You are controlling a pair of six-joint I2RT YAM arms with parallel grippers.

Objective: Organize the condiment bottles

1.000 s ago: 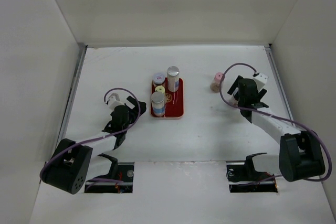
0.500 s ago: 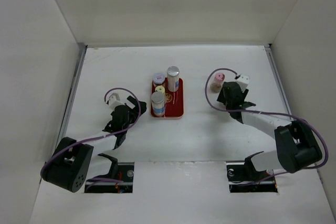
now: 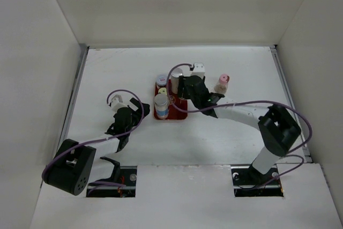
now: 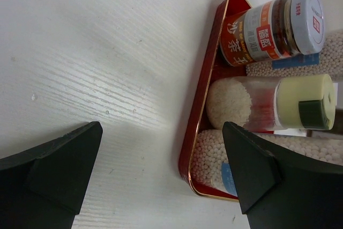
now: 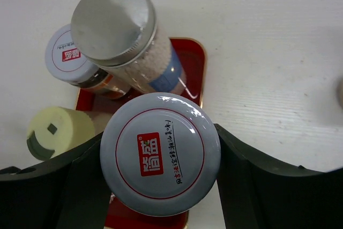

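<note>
Right pincer (image 5: pixel 161 178) clasps the white-lidded jar (image 5: pixel 159 153) between its fingers.

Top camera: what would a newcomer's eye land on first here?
The right arm stretched across to the red tray, its fingers gripping a white-lidded jar by the bottles crowded there. Then the pink-capped bottle, standing alone on the table right of the tray.

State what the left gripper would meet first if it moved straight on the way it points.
Probably the near rim of the flat red rectangular tray, then the pale bottle with the yellow-green cap standing in it. Only bare white table lies between, though depth is hard to judge.
</note>
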